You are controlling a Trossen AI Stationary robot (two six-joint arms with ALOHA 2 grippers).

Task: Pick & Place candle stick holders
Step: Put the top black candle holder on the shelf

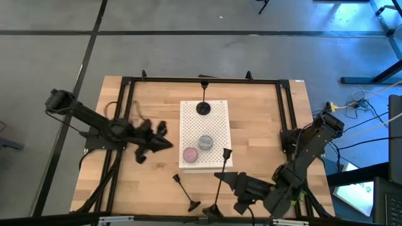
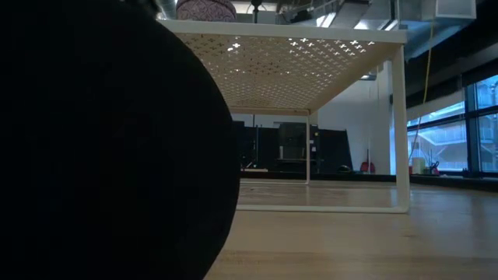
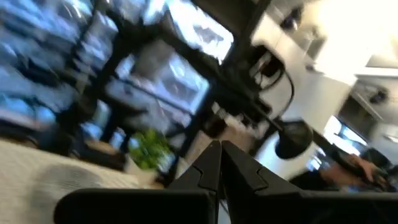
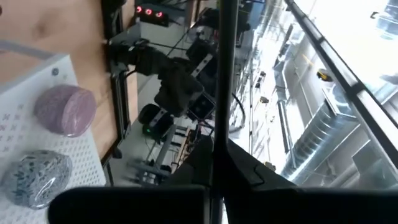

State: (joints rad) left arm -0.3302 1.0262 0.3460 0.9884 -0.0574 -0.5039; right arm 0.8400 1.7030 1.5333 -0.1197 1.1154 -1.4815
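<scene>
Two dark fingers of the right gripper (image 1: 225, 177) are pinched tight on the thin stem of a black candle stick holder (image 1: 218, 196). In the right wrist view the stem runs straight out from between the closed fingers. This holder is over the near part of the wooden table (image 1: 264, 125), just in front of the white board (image 1: 213, 122). Its round base is close to the front edge of the table and its other end reaches up toward the board's near corner.

One more black holder (image 1: 185, 192) lies flat on the wood, just to the left of the held one, and nothing touches it. A third black holder (image 1: 203, 108) stands up on the far part of the white board.

Two low round pucks sit side by side on the near part of the board. They are a grey puck (image 1: 206, 142) and a pink puck (image 1: 190, 153).

The left gripper (image 1: 164, 143) is beside the left edge of the board, near the pink puck. Its fingers (image 3: 208, 168) are pressed together and hold nothing.

In the low view the board stands on thin white legs, and a big dark shape hides the left side.
</scene>
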